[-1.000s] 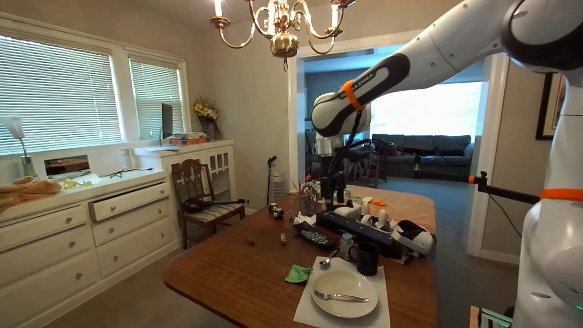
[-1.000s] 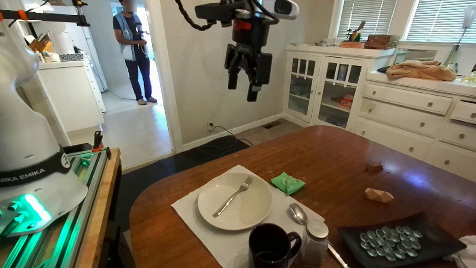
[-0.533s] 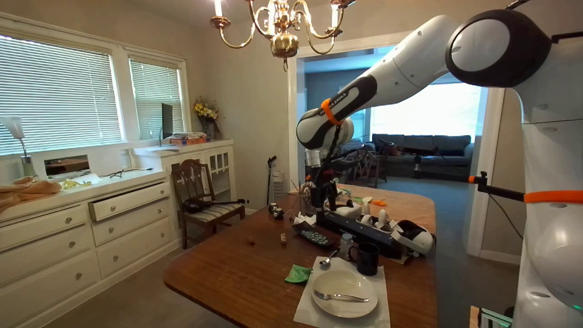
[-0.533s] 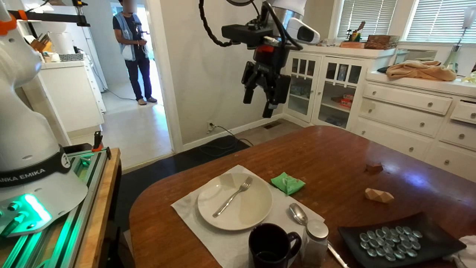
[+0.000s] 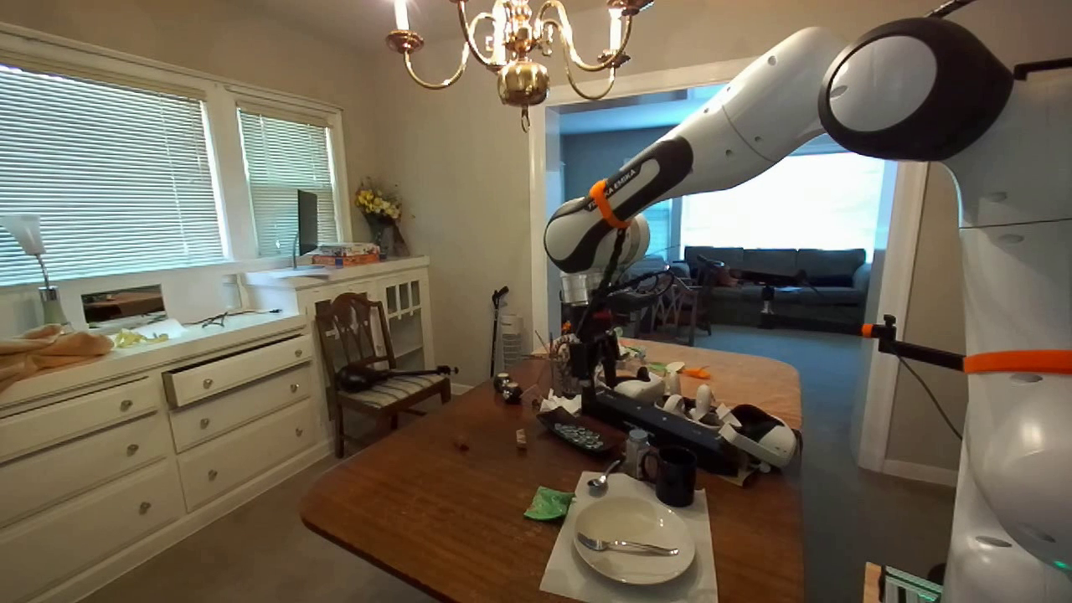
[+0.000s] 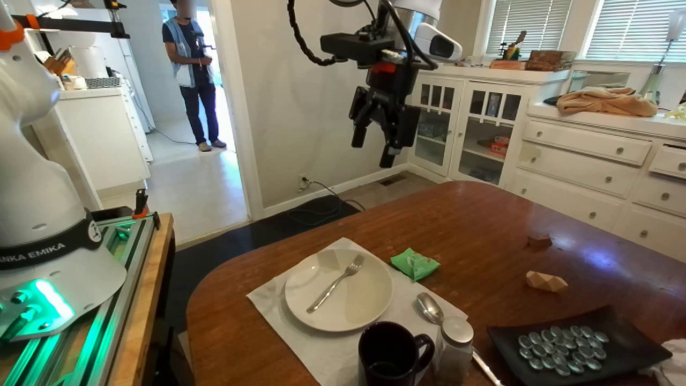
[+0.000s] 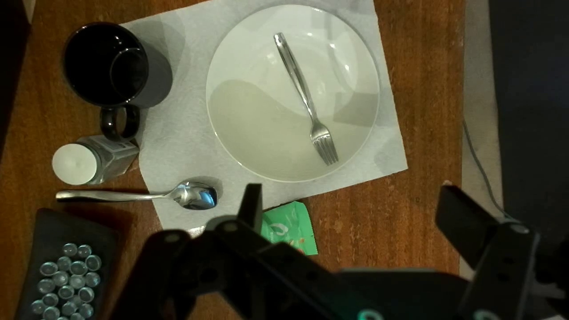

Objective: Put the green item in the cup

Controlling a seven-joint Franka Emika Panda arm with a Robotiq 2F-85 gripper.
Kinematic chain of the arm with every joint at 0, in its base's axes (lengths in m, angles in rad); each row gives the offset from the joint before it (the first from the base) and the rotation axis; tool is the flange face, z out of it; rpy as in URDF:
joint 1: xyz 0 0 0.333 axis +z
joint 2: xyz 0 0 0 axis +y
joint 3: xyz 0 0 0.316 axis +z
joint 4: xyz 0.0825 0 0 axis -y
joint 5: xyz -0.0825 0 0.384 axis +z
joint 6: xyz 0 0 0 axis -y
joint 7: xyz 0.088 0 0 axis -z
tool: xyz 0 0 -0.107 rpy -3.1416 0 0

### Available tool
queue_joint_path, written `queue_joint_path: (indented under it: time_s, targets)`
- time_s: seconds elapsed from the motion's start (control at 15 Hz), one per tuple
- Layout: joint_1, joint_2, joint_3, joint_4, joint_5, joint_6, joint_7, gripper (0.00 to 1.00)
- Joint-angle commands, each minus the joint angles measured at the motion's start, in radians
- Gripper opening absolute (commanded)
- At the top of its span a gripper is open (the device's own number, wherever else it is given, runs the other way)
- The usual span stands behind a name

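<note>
- In an exterior view: claw [image 6: 372,151] hangs in mid-air, pointing down, fingers spread apart
- There, green packet [image 6: 415,264] lies on the counter [image 6: 466,230], just off the paper mat [image 6: 278,300], nearer the counter's far edge than the cup [image 6: 387,343]
- Mat laid by the counter's rounded left corner; on it a white plate [image 6: 364,300] with a fork [image 6: 329,290] lying across
- Dark cup upright by the mat's near side, its base cut by the frame; jar [image 6: 455,348] with pale lid just beside; spoon [image 6: 430,308] with its bowl on the mat
- Rightward, black tray [image 6: 509,343] bearing clear glass pebbles [image 6: 563,351]; faceted wooden piece [image 6: 545,281] beyond it
- In an exterior view: arm [image 5: 754,117] extends from the right; long black box [image 5: 662,430] runs toward the counter's right edge, headset [image 5: 758,425] at that end; chair [image 5: 352,318] stands off the counter's left edge
- Wrist view: claw's fingers wide apart, the left-hand one hiding part of the green packet, the right-hand one over the counter's right edge
- Green packet touching the mat or just beside it, cannot tell which; cup's handle turned toward the jar
</note>
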Motion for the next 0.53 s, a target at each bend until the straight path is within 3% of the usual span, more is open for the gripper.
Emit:
queue_joint_path:
  time_s: [0.0,0.47]
  targets:
    - [-0.028,0.0,0.03,0.001,-0.004,-0.002,0.003,1.0]
    - [-0.032,0.069,0.057,0.012,0.029,0.07,0.002,1.0]
